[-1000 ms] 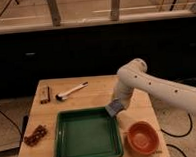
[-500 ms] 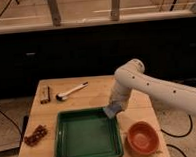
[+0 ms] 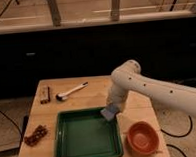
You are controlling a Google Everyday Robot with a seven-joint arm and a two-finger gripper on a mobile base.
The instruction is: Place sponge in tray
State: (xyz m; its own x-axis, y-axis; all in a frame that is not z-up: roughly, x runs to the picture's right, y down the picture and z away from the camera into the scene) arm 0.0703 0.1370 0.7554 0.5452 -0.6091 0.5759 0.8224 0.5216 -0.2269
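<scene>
The dark-green tray [image 3: 70,145] sits on the wooden table in the front middle. My gripper [image 3: 111,109] hangs over the tray's far right corner, at the end of the white arm [image 3: 152,89] that reaches in from the right. It holds the small blue-grey sponge [image 3: 109,113] just above the tray's rim. The gripper is shut on the sponge.
A round orange-red bowl [image 3: 142,137] stands right of the tray. A brown block [image 3: 45,95] and a white-handled brush [image 3: 71,91] lie at the table's back left. A cluster of dark grapes [image 3: 35,135] lies at the left edge. A dark counter runs behind.
The arm has carried the sponge slightly left at the same height, still by the tray's far right corner.
</scene>
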